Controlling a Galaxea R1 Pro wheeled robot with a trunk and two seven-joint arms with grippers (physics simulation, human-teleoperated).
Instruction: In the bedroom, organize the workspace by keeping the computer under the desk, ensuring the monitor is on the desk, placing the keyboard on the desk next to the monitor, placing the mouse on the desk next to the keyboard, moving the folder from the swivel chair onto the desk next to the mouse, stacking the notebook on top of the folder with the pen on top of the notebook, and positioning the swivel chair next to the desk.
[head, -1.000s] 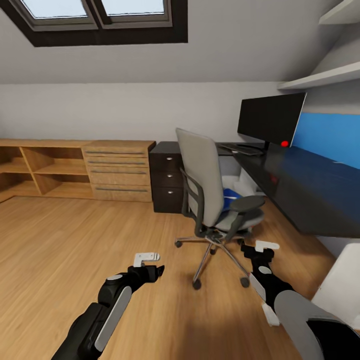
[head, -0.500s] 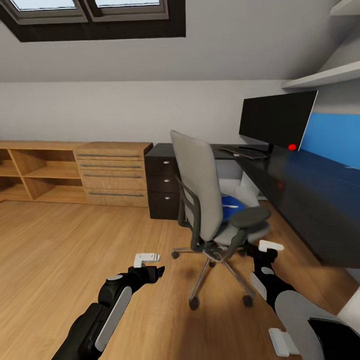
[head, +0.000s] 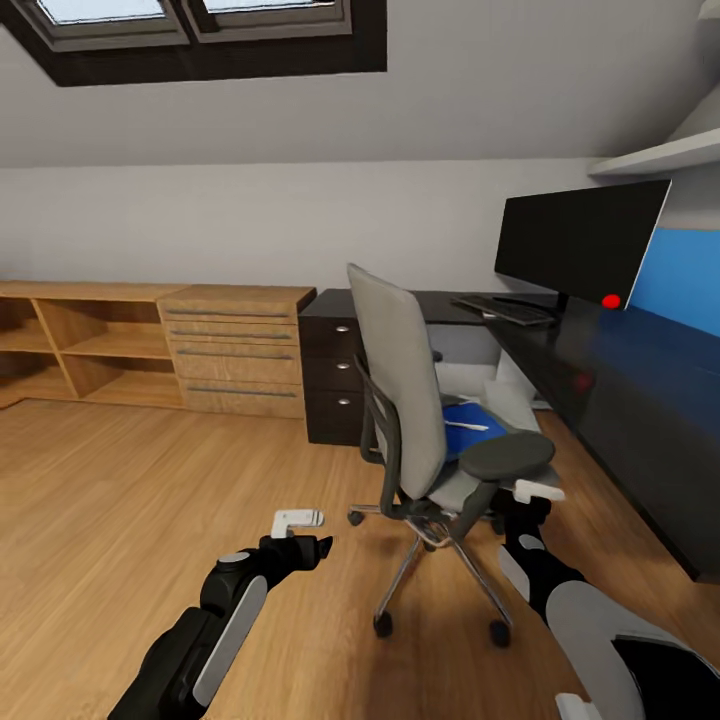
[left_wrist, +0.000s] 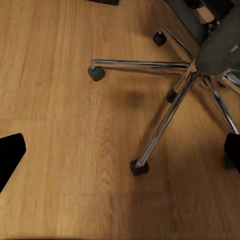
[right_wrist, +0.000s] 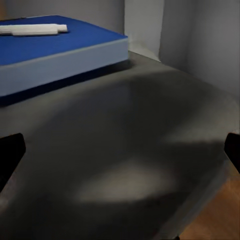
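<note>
1. head view: swivel chair (head: 410, 400) stands beside the desk (head: 620, 390), blue folder (head: 465, 418) on its seat with the pen (head: 468, 426) on top.
2. monitor (head: 580, 240) and keyboard (head: 503, 309) sit on the desk.
3. right gripper (right_wrist: 120, 150) is open over the seat; left gripper (left_wrist: 120, 150) is open above the floor (head: 120, 500).

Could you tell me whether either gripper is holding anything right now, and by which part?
Nothing is held: the left gripper and the right gripper both stand open and empty.

grey walls (head: 250, 215) | plank floor (head: 120, 500) | wooden cabinets (head: 150, 345) | skylights (head: 200, 20)
</note>
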